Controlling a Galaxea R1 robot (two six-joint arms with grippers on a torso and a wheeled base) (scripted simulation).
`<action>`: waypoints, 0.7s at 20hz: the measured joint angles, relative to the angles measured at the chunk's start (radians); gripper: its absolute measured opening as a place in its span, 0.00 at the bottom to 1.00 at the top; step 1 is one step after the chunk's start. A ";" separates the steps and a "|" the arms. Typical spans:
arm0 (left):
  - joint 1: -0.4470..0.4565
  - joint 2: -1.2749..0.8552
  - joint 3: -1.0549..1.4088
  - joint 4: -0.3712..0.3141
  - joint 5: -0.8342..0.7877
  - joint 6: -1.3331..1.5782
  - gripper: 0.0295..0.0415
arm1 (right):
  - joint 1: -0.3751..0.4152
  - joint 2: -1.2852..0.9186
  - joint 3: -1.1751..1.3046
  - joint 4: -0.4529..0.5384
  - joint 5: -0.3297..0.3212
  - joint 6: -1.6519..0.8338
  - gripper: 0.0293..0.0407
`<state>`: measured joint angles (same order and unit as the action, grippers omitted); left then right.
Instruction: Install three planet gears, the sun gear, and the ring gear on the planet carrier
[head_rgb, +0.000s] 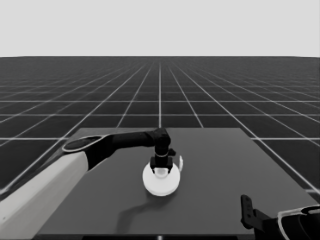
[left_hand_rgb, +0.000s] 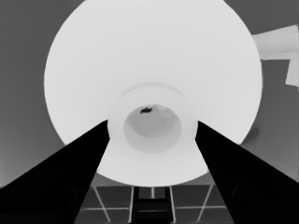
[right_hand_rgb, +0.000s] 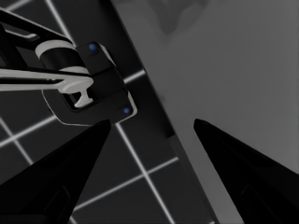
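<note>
Only one white disc shows, the larger round part (ring gear) (head_rgb: 160, 184) (left_hand_rgb: 93, 60), held up over the table's middle. It has a raised hub (left_hand_rgb: 152, 122) around its centre hole. My left gripper (head_rgb: 161, 170) (left_hand_rgb: 152, 128) points down onto it, holding it, with one finger on each side of the hub and pressed against it. The planet gears and the smaller round part (planet carrier) are hidden or out of view. My right gripper (right_hand_rgb: 152, 122) is parked, open and holding nothing, at the table's near right corner (head_rgb: 247, 210).
A thin white piece (head_rgb: 180, 162) (left_hand_rgb: 279, 43) lies just right of the disc, close to its rim. The right wrist view shows the table's edge (right_hand_rgb: 159, 116), the floor grid, and dark machinery with blue lights (right_hand_rgb: 100, 88) beyond it.
</note>
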<state>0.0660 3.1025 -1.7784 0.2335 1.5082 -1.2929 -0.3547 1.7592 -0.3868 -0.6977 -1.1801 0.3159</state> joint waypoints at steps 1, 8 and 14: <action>0.001 0.000 0.000 0.000 0.000 0.008 0.44 | 0.000 0.000 0.000 0.000 0.000 0.000 0.81; 0.008 -0.002 -0.001 0.000 0.002 0.069 0.44 | 0.000 0.000 0.000 0.000 0.000 0.000 0.81; 0.009 -0.002 -0.001 0.000 0.002 0.121 0.44 | 0.000 0.000 0.000 0.000 0.000 0.000 0.81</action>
<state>0.0754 3.1001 -1.7799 0.2336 1.5106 -1.1715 -0.3547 1.7592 -0.3868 -0.6977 -1.1801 0.3159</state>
